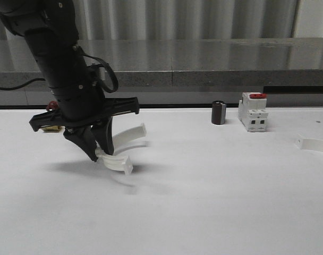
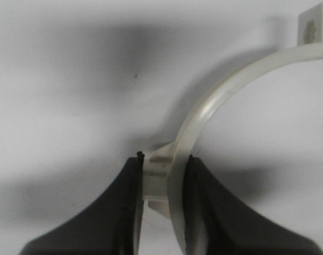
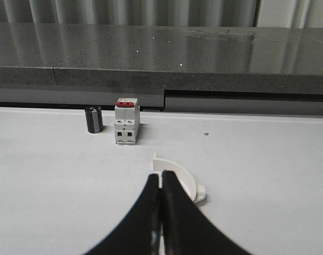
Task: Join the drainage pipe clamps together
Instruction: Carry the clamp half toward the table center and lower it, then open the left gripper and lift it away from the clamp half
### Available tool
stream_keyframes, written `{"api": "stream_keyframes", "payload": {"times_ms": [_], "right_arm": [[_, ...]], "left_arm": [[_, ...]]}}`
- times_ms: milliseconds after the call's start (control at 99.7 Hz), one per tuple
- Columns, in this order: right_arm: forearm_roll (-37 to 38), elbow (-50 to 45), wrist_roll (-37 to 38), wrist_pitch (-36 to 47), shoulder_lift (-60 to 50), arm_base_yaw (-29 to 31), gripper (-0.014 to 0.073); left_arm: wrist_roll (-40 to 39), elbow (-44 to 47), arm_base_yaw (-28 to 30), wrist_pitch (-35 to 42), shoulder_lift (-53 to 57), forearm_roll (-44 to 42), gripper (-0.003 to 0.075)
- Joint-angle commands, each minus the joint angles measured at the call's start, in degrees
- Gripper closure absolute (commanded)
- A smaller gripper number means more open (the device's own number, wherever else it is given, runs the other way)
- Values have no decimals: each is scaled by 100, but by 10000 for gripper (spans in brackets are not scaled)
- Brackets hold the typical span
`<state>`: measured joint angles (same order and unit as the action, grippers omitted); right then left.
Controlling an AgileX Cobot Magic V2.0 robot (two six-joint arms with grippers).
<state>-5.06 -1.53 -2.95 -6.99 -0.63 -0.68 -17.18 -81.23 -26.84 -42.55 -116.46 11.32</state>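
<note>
The white table (image 1: 214, 202) runs wide under a grey counter, and over its left part the left arm leans down steeply from the upper left, wrist pitched so that the left gripper (image 1: 98, 154) points at the surface. In the left wrist view its black fingers (image 2: 119, 212) are drawn in on the middle of one drainage pipe clamp (image 1: 119, 151), the arc curving away from the pinch. The second clamp half (image 1: 313, 144) lies well apart at the far right edge of the table. In the right wrist view the right gripper (image 3: 161, 212) has its fingers pressed together with nothing visibly between them, the second half lying just beyond the tips. The risk, as I judge it, is the narrow hold: gripped at its middle alone, the half-ring could pivot or slip when carried or pressed against its mate, leaving the flanges misaligned. The breaker (image 1: 252, 111) and the small dark cylinder (image 1: 219, 112) stand at the back, clear of any path between the halves.
</note>
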Motion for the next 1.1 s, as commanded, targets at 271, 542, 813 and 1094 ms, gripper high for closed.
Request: {"api": "stream_keyframes", "payload": {"times_ms": [271, 542, 813, 1094], "right_arm": [[33, 80, -3, 472, -73, 31, 711], [33, 80, -3, 472, -73, 31, 711], [33, 80, -3, 472, -73, 31, 711], [33, 80, -3, 472, -73, 31, 711]], "left_arm": [[-64, -166, -41, 97, 298, 49, 729], [-64, -166, -69, 46, 196, 60, 728], [-64, -166, -97, 59, 185, 37, 702], [-64, -166, -97, 5, 185, 37, 339]]}}
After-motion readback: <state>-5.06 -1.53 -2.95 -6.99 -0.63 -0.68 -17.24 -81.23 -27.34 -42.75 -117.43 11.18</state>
